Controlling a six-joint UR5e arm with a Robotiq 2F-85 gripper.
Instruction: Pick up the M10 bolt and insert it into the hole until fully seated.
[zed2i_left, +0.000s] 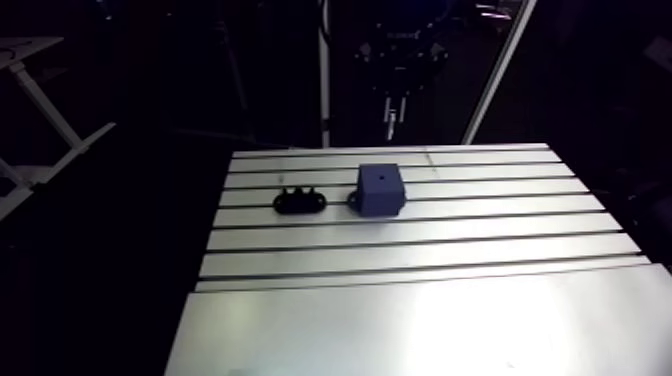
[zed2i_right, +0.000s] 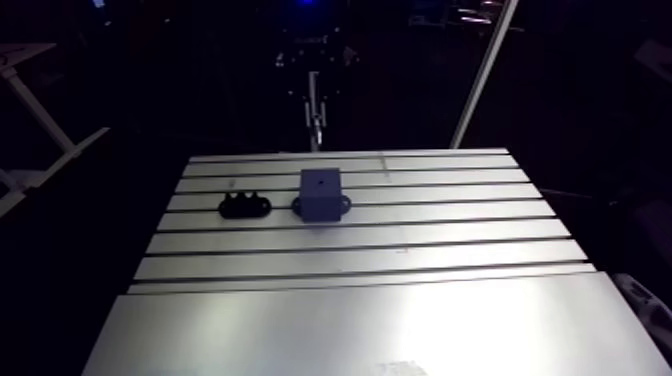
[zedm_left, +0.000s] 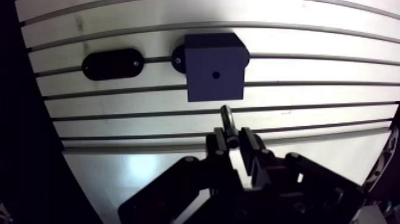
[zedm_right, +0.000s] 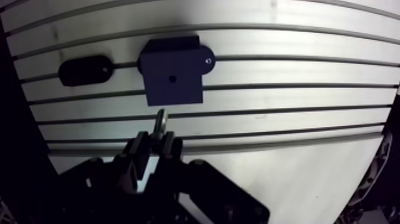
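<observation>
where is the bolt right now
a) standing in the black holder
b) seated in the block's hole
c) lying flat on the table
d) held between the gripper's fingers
d: in the wrist view the bolt is pinched in the gripper, its tip short of the block, and the hole shows empty.

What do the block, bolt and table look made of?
The block: matte dark blue, no shine, probably plastic. The bolt: dark shank with a light glint, likely metal, though too small to be sure. The table: bright, reflective, slotted silver surface, so aluminium.
</observation>
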